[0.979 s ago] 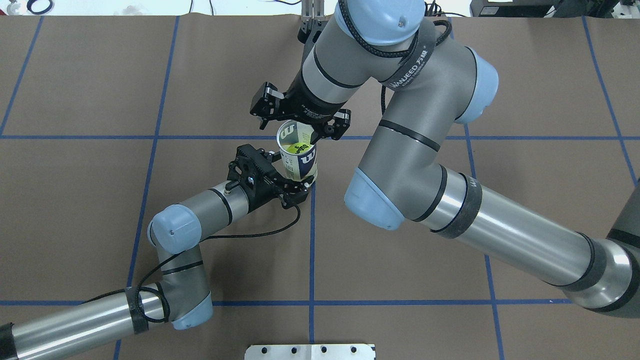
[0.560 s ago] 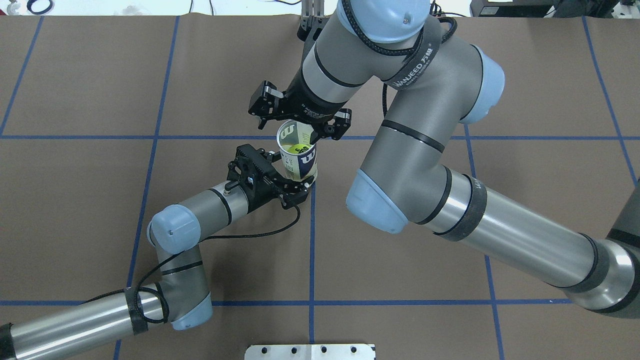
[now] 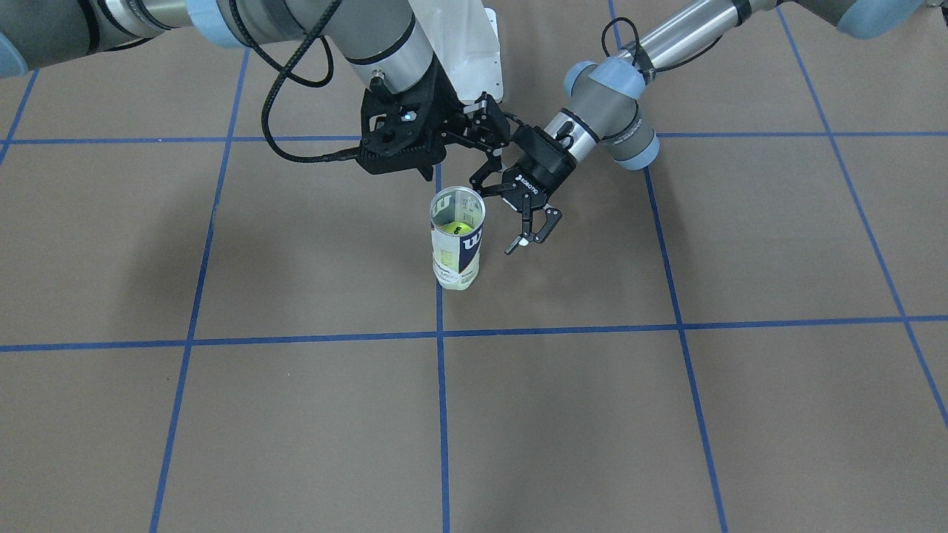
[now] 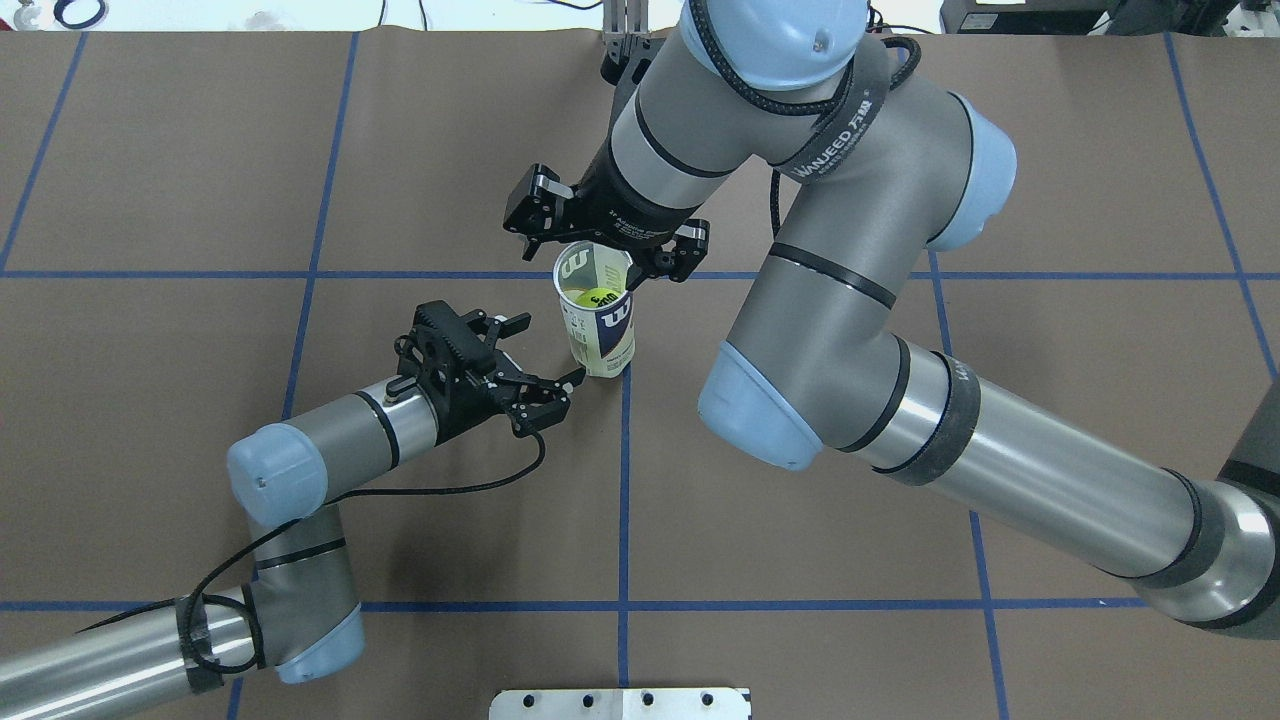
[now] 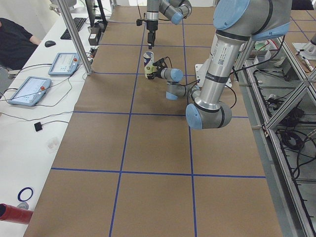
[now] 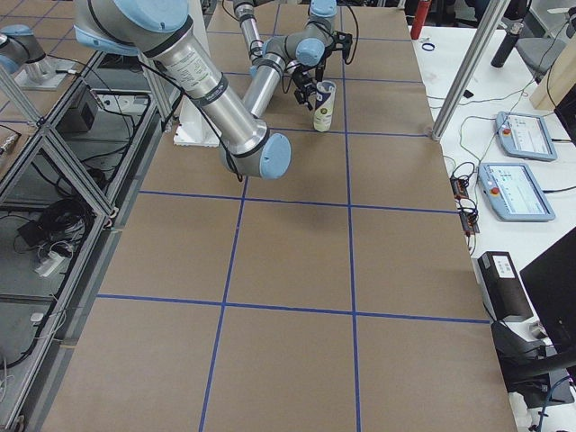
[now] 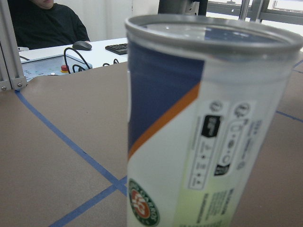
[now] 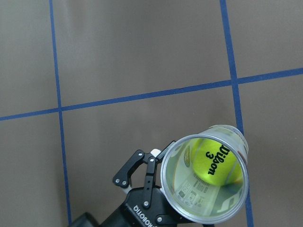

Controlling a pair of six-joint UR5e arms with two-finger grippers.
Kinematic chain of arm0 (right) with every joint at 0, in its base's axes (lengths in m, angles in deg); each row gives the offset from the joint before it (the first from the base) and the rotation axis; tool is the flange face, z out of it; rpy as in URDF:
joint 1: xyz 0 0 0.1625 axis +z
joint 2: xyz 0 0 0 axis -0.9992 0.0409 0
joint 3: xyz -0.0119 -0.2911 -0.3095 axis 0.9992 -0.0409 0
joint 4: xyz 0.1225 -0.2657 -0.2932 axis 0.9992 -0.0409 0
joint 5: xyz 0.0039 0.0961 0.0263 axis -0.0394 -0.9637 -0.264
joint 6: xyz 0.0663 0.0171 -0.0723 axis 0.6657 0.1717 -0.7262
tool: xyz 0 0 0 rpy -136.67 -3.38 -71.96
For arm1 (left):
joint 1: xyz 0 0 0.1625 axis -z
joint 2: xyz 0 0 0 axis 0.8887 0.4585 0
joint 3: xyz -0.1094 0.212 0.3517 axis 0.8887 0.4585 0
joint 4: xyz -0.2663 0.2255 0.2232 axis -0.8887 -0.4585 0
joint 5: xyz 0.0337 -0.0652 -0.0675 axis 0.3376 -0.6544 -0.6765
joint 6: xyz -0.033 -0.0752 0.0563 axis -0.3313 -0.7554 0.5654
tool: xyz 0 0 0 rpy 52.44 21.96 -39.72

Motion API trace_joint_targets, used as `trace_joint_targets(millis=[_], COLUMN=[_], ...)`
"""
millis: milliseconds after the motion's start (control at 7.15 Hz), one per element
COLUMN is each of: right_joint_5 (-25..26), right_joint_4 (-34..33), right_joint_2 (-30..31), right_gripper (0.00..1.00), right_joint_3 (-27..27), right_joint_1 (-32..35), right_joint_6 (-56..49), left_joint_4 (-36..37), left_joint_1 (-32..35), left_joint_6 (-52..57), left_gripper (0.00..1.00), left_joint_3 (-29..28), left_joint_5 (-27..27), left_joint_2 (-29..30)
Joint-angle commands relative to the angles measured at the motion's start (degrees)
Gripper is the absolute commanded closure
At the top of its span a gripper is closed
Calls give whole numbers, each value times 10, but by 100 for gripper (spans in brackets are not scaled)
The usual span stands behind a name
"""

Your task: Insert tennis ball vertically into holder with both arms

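The holder [image 4: 600, 335], a clear tube with a navy and white label, stands upright on the table. A yellow tennis ball [image 4: 598, 297] lies inside it and shows from above in the right wrist view [image 8: 215, 158]. My left gripper [image 4: 545, 350] is open and empty, just left of the tube's base and apart from it. It also shows in the front view [image 3: 505, 212]. My right gripper [image 4: 590, 258] hangs open and empty over the tube's far rim. The left wrist view shows the holder [image 7: 203, 142] close up. My own fingers are out of the left wrist view.
A white metal plate [image 4: 620, 703] lies at the table's near edge. Blue tape lines [image 4: 622, 480] grid the brown table. An operators' bench with tablets [image 5: 28, 90] runs along the far side, and a person [image 7: 45, 23] sits there.
My left gripper has drawn back from the holder's base to the left. The holder stays upright with the ball inside. The right arm has hardly moved.
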Motion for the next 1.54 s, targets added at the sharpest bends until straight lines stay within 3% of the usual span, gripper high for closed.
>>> trace_joint_targets(millis=[0,280,560,699,839,1119,1399], right_joint_5=[-5,-22,-95,-98,-98,-99,-104], right_joint_4=[-12,-101,-146,-179,-215,-273,-296], right_joint_2=[12,15,31,62,92,161,262], right_gripper=[1,1,1,1,1,1,1], right_joint_3=[20,83,107,146,172,190,181], right_joint_1=[12,36,99,112,130,192,275], right_joint_6=[-1,-15,-48,-82,-133,-302,-571], left_joint_4=[6,66,291,433,492,520,543], left_joint_1=[1,50,215,297,321,389,477], left_joint_6=[0,0,-1,6,38,112,126], left_gripper=[1,1,1,1,1,1,0], left_joint_3=[86,167,174,169,165,104,64], left_joint_5=[-44,-177,-389,-446,-444,-431,-449], left_joint_2=[-92,-171,-156,-118,-114,-117,-106])
